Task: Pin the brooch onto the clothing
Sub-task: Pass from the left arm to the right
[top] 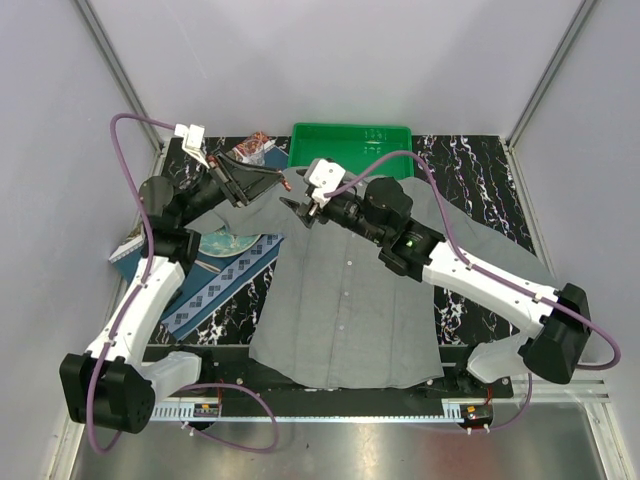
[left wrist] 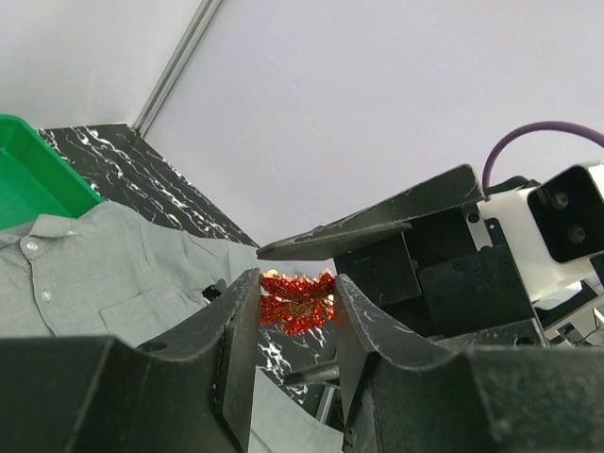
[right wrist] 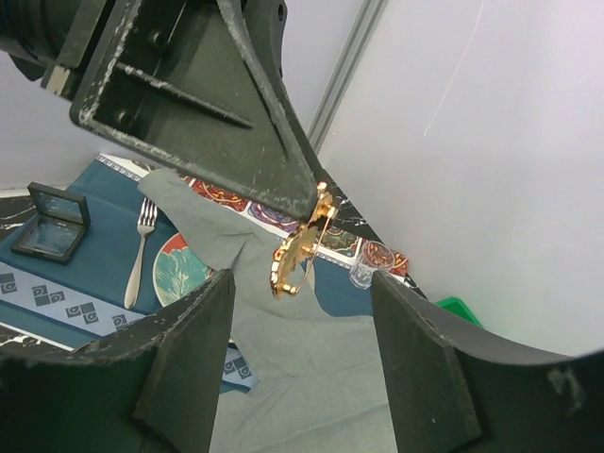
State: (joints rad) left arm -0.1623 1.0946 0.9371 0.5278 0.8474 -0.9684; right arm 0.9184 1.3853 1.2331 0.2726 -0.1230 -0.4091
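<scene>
brooch (left wrist: 297,302) edges hidden inside l pincer (left wrist: 296,286) grip.

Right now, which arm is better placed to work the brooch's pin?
Right, probably: the left fingers are busy pinching the brooch, while the right fingers stand open facing its gold pin side.

left wrist view: the left gripper (left wrist: 294,304) pinches the red-orange brooch (left wrist: 298,300) between its two fingertips, above a grey shirt (left wrist: 104,274) with pale buttons. a dark finger (left wrist: 377,222) of the right gripper (left wrist: 276,314) reaches in from the right, tip just over the brooch. green tray (left wrist: 38,175) at far left, on the black marbled tabletop (left wrist: 142,179)
</scene>
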